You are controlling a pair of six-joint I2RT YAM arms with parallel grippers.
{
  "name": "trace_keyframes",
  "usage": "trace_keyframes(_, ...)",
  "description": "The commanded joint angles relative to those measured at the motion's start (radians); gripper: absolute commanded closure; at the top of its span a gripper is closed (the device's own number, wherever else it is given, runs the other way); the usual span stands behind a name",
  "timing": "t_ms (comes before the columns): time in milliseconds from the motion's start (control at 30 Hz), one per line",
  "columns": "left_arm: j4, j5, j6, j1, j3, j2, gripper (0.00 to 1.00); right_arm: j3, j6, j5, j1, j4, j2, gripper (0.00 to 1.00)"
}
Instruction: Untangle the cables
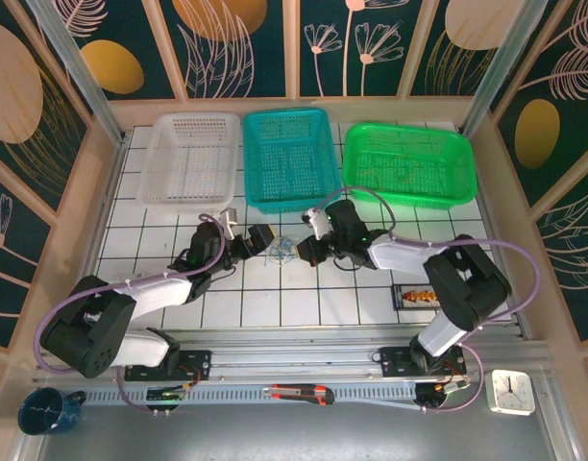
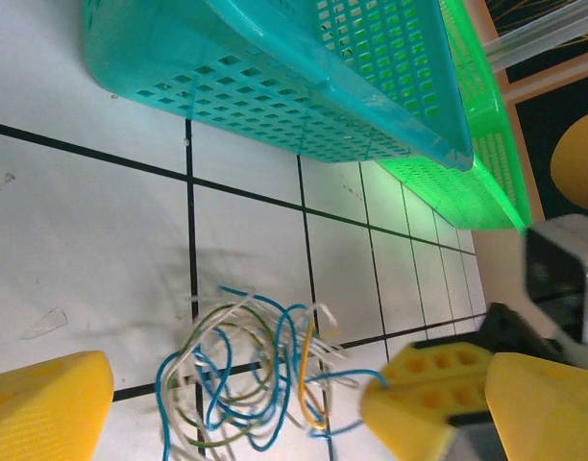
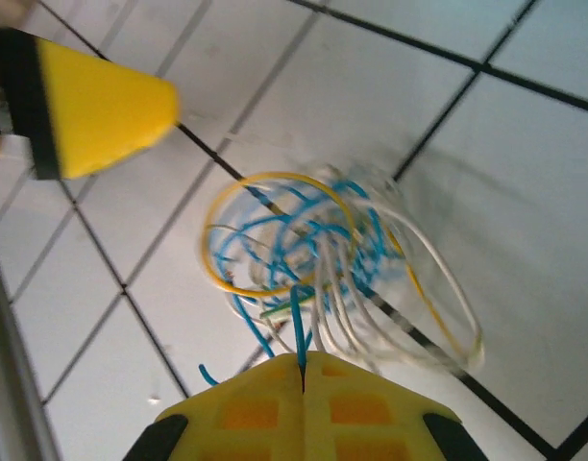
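Right gripper (image 3: pixel 302 360): yellow fingers were pressed flat together right at the lens, and a blue strand ran straight into the seam between them, so the jaws were clamped on it.
Cables (image 3: pixel 313 254): they formed a loose tangle of blue, white and yellow loops on the white tiled table (image 1: pixel 304 307), just ahead of the right fingertips. The pinched blue strand came off the tangle's near edge.
Left gripper (image 1: pixel 262 241): its jaws were spread wide apart. On its own wrist camera a yellow finger (image 2: pixel 44 408) sat at each lower corner, with the tangle lying between them.
Face-off: from above, both grippers met nose to nose over the tangle near the table's middle, each on its own side.
Across the gap: the left wrist view caught the right gripper's holed yellow pads at the tangle's right side. The right wrist view caught one left finger at upper left, apart from the loops.
Teal basket (image 2: pixel 256 96): it stood on the tiles just beyond the tangle.
Green basket (image 1: pixel 409 200): it sat right beside the teal one, on its right.
White basket (image 1: pixel 183 197): it sat on the teal one's left.
Near edge: a blue mug (image 1: pixel 44 411) stood at the left corner and a small clock (image 1: pixel 511 392) at the right.
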Motion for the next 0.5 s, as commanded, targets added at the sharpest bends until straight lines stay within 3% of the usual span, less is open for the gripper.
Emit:
trace_keyframes(0, -0.006, 0.01, 0.041, 0.008, 0.028, 0.008, 0.01, -0.015, 0.048, -0.062, 0.018, 0.021, -0.075, 1.0)
trace_keyframes(233, -0.109, -0.01, 0.154, 0.008, 0.041, -0.006, 0.01, -0.013, 0.099, -0.1, 0.021, 0.054, -0.09, 1.0)
trace_keyframes(467, -0.086, 0.02, 0.155, 0.008, 0.014, -0.002, 0.01, -0.019, 0.175, -0.153, 0.018, 0.14, -0.027, 1.0)
